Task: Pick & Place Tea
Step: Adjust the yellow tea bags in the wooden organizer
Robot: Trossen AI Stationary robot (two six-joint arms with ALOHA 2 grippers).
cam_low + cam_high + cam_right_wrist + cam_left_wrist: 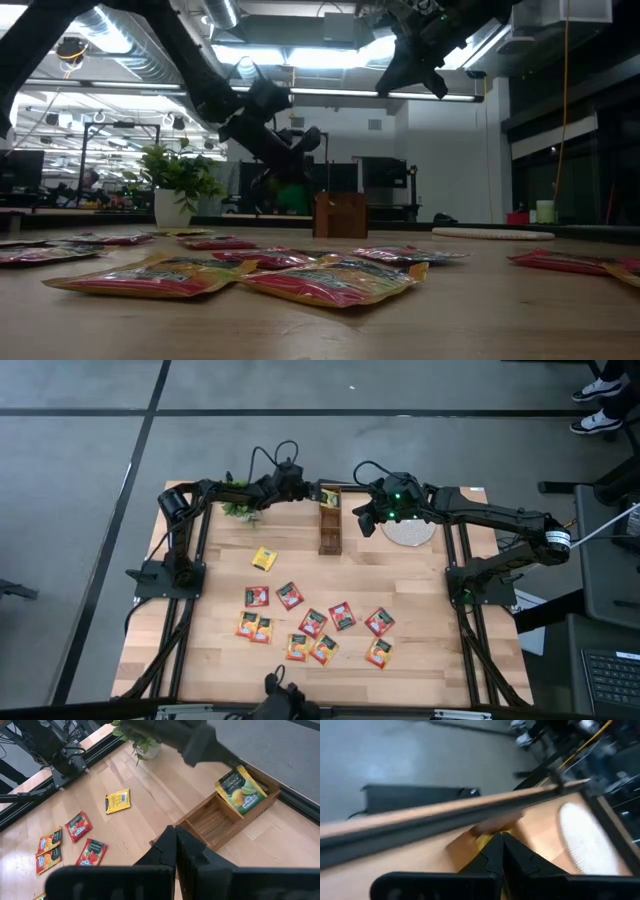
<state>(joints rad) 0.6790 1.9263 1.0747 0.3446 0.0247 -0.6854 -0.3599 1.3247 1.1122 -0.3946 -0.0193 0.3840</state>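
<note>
**Sachets strewn, one boxed**

Red and orange tea sachets (pixel 330 280) lie scattered across the front of the surface (pixel 420 650). Farther back, the left end effector (pixel 312 491) pinches a yellow sachet (pixel 241 792) inside the wooden box (pixel 329 520). Beside it, the right end effector (pixel 366 520) hovers, fingers pressed together, empty.

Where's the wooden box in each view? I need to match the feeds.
High view: wooden box at the table's far edge, centre, between the two arms.
Low view: box mid-picture, far back, right of the plant.
Left wrist view: only a blurred bit of wood beyond the fingers; cannot tell.
Right wrist view: box right of centre, yellow sachet in its far end.
Shared landmark: the plant.
</note>
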